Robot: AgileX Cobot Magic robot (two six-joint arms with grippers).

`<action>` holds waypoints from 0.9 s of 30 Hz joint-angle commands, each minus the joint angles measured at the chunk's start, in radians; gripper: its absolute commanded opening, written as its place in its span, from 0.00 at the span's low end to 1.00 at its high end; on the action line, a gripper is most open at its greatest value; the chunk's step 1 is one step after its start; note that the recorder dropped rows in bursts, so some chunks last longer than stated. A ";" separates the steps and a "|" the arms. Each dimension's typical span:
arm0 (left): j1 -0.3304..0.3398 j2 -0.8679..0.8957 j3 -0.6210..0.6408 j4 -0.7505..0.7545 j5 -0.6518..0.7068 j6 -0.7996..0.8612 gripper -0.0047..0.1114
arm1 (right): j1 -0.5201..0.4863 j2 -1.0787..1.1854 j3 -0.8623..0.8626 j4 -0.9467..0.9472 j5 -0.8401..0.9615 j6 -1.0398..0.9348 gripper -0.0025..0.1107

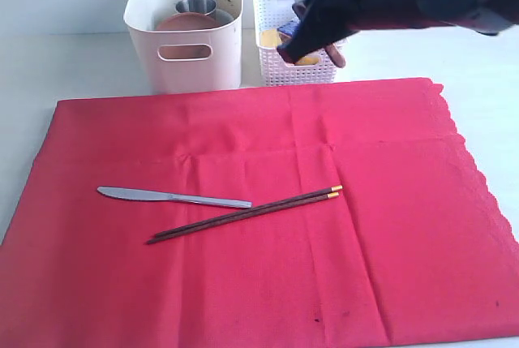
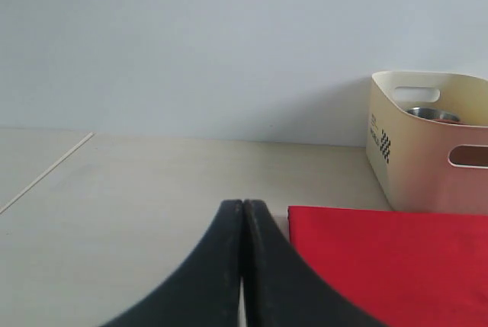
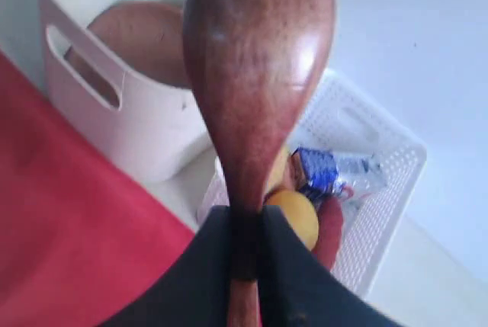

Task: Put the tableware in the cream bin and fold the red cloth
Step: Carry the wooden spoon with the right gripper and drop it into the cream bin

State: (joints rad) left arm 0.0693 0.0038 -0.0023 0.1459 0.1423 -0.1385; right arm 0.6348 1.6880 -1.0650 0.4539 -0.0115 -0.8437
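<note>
Your right gripper (image 3: 244, 239) is clamped on the neck of the brown wooden spoon (image 3: 255, 60), bowl end out ahead of the fingers. It hangs at 12 o'clock of the red cloth (image 1: 389, 226), over the white perforated basket (image 1: 280, 68). That's the wrong tub! The cream bin (image 1: 223, 64) sits just at 9 o'clock of the basket, with the steel cup (image 1: 196, 6) and the round wooden plate (image 1: 182, 22) already inside. Let go here and the spoon lands among the food, so carry it toward 9 o'clock first. Mind the bin's rim too: the spoon sticks out long, and a low pass could clip the wall, shove the tub or twist the spoon in your grip. Your left gripper (image 2: 242, 224) is pressed together on nothing, parked off the cloth's 9 o'clock edge. The steel knife (image 1: 170, 196) and the dark chopsticks (image 1: 243, 214) lie on the cloth around 8 o'clock of its centre, knife handle right by the sticks. Grabbing one could drag the other or bunch the fabric.
</note>
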 commanded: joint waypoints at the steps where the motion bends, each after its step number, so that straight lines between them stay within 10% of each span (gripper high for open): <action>1: 0.001 -0.004 0.002 0.006 -0.002 0.004 0.04 | 0.000 0.113 -0.156 0.019 0.011 0.007 0.02; 27: 0.001 -0.004 0.002 0.006 -0.002 0.004 0.04 | 0.075 0.659 -0.931 0.025 0.139 0.201 0.02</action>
State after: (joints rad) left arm 0.0693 0.0038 -0.0023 0.1459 0.1423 -0.1385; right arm 0.7100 2.3321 -1.9802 0.4792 0.1390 -0.6572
